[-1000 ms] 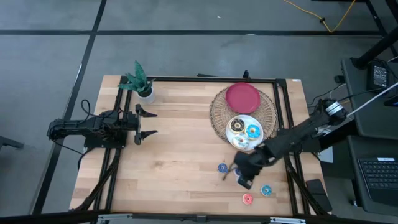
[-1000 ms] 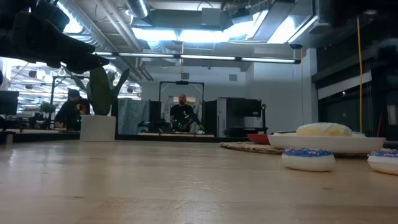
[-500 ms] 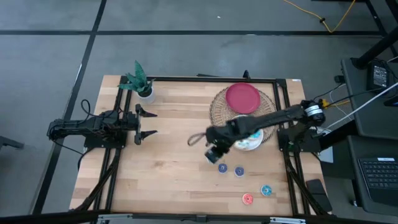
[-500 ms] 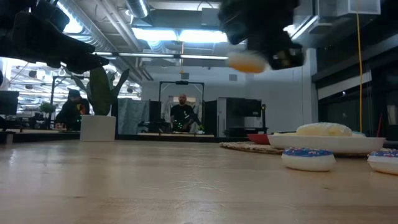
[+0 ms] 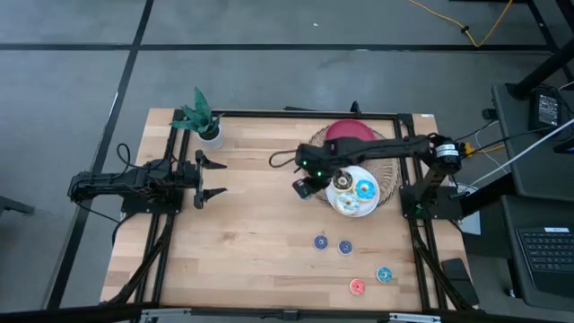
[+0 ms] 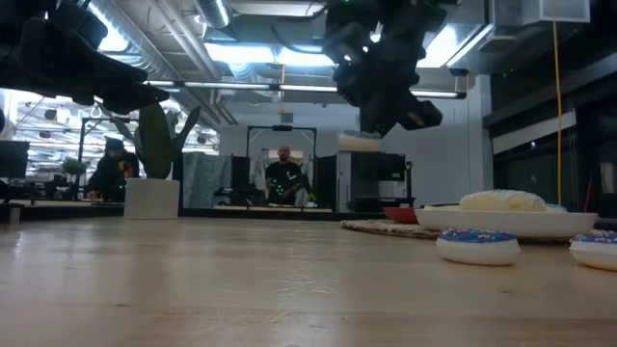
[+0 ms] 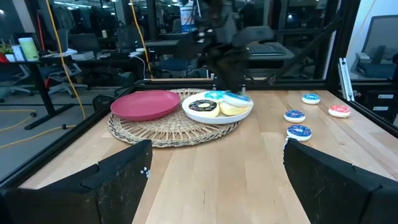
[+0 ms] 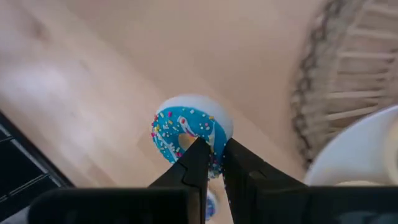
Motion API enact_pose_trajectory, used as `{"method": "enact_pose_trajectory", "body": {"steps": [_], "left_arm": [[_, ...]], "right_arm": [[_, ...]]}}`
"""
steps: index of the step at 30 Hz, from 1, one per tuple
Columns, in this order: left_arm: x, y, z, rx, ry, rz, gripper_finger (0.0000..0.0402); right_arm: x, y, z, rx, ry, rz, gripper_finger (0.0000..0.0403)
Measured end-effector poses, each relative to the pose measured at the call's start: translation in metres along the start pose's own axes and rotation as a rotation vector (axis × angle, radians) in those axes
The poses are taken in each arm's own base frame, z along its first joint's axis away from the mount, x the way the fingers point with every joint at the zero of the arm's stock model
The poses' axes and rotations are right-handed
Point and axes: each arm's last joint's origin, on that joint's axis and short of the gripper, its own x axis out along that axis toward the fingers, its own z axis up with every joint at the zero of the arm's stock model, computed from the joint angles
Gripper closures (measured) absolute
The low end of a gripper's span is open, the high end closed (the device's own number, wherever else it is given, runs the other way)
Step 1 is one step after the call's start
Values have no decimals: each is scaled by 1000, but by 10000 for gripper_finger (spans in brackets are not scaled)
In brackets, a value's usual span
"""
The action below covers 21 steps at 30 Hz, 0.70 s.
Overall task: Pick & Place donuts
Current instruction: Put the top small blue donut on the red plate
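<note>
The right gripper [image 5: 305, 187], clamped on a small blue-iced donut [image 8: 186, 135], has swung across from the loose donuts [image 5: 333, 244] to beside the white plate [image 5: 354, 208], delivery apparently imminent, while the left gripper [image 5: 208, 178] waits open.

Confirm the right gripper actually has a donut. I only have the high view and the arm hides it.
Observer: Yes. The right wrist view shows the right gripper shut on a blue-iced donut with sprinkles, pinched at its rim.
Operator: Height?
Observer: In the low view it hangs well above the table, with the donut's pale underside showing below the fingers.
Operator: Left arm?
Observer: The left wrist view shows the left gripper open at the table's left side, nothing between its fingers.
</note>
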Motion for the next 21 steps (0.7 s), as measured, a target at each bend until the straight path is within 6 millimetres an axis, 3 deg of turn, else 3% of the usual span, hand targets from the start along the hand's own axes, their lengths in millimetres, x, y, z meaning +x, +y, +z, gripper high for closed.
{"method": "enact_pose_trajectory", "body": {"steps": [21], "left_arm": [[0,0,0,0,0,0,49]], "right_arm": [[-39,-80,64,36,-52,17,359]]}}
